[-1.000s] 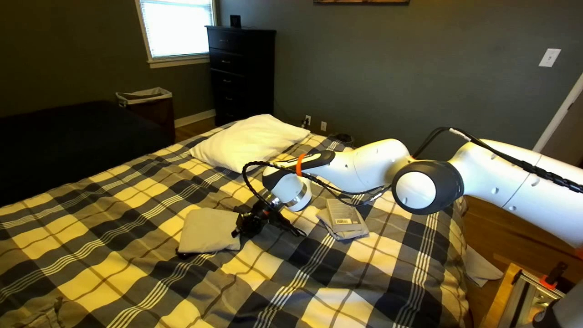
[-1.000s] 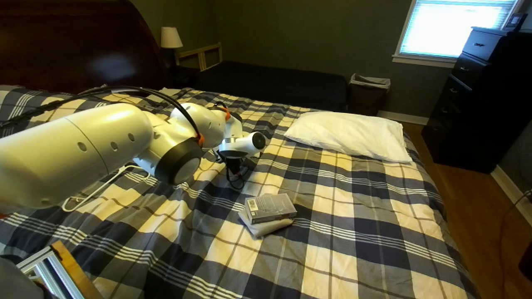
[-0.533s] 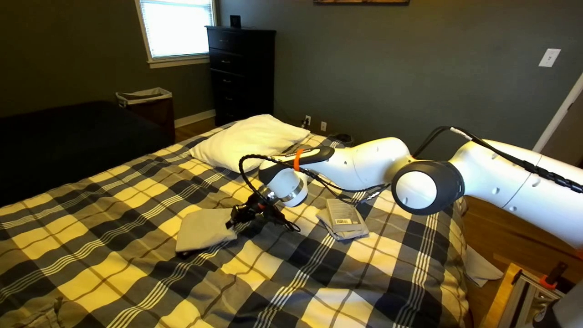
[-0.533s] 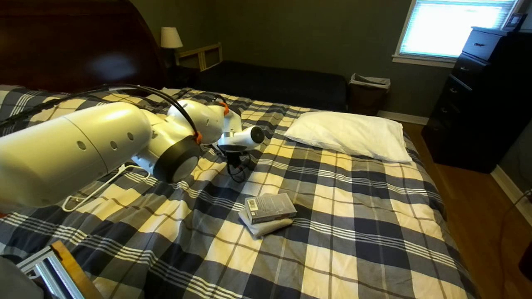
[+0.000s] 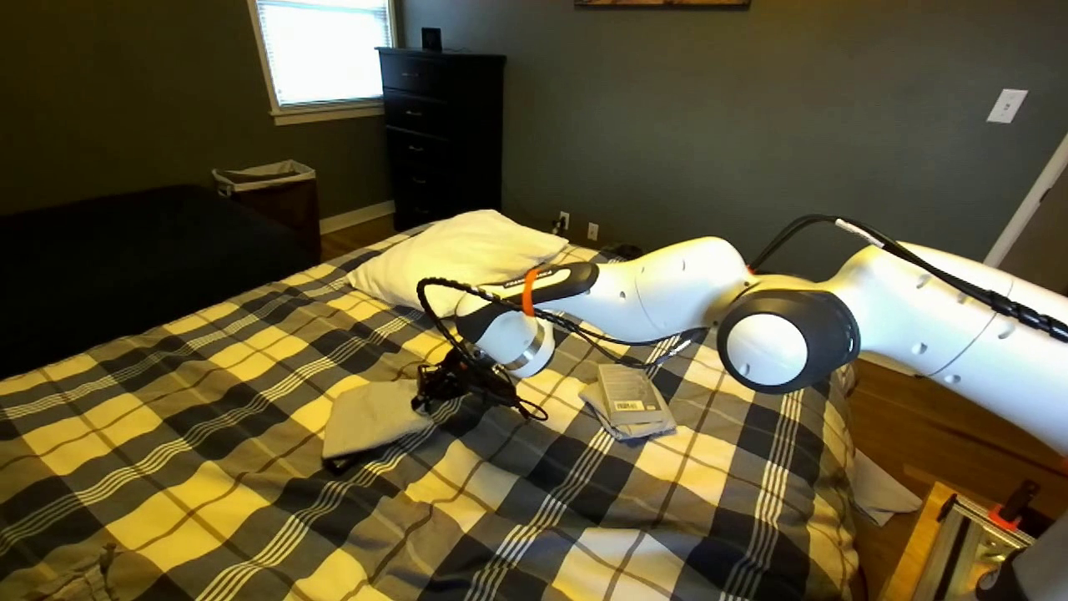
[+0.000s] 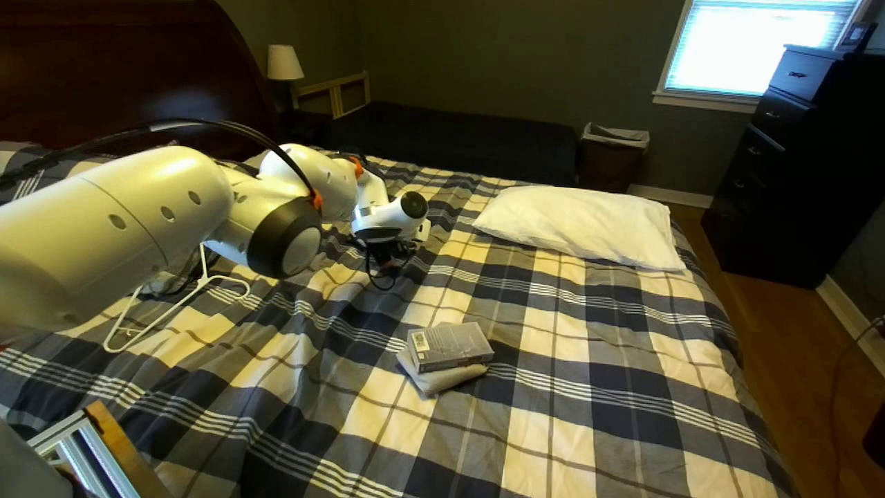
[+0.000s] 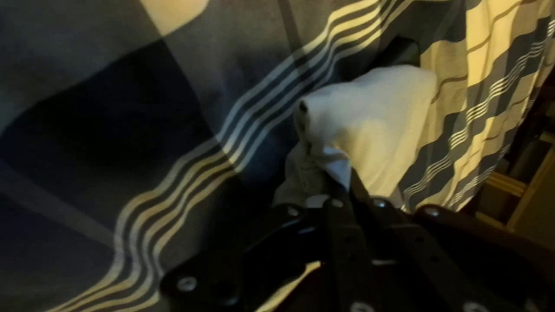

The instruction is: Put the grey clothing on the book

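The grey clothing (image 5: 371,421) is a folded pale grey-beige fabric on the plaid bed. My gripper (image 5: 421,403) is at its right edge in that exterior view, shut on a corner that is pulled up; the rest lies on the bed. In the wrist view, bunched fabric of the clothing (image 7: 381,108) runs into the nearly closed fingertips (image 7: 353,186). The book (image 5: 627,388), grey with a barcode, lies flat to the right of the gripper; it also shows in an exterior view (image 6: 449,344). There the clothing is hidden behind the arm and the gripper (image 6: 384,261) shows only partly.
Another folded pale cloth (image 6: 449,379) lies under the book. A white pillow (image 5: 459,255) lies farther back on the bed. A white hanger (image 6: 176,315) lies beside the arm. A dark object (image 5: 335,465) shows at the clothing's edge.
My gripper has moved up and slightly left in an exterior view. The clothing's right edge has been drawn up with it, creasing the fabric. The book has not moved.
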Robot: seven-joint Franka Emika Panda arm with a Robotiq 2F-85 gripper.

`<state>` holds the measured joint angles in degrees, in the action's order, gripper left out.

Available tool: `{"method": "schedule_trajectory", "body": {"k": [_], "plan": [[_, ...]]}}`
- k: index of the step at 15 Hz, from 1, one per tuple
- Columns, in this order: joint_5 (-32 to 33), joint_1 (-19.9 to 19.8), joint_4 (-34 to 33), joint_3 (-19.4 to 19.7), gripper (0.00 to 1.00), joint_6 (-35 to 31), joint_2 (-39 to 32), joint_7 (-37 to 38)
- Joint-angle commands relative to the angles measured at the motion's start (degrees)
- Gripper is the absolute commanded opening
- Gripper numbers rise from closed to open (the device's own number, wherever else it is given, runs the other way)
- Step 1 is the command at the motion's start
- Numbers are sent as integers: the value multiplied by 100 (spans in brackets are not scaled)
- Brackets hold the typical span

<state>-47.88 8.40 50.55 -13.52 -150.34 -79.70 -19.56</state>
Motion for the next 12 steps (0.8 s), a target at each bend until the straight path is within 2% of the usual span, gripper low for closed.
{"method": "schedule_trajectory", "body": {"k": [1, 7, 9, 10, 11, 12], "plan": [[-85, 96, 1169, 485, 1, -572, 672, 893], [-269, 288, 2698, 825, 1, -1004, 1659, 1331], [-355, 272, 3202, 770, 1, -1199, 2033, 1298], [-375, 224, 3459, 713, 29, -1268, 2217, 1268], [-29, 31, 3667, 458, 29, -1497, 2327, 1505], [-19, 19, 3846, 456, 36, -1607, 2464, 1604]]}}
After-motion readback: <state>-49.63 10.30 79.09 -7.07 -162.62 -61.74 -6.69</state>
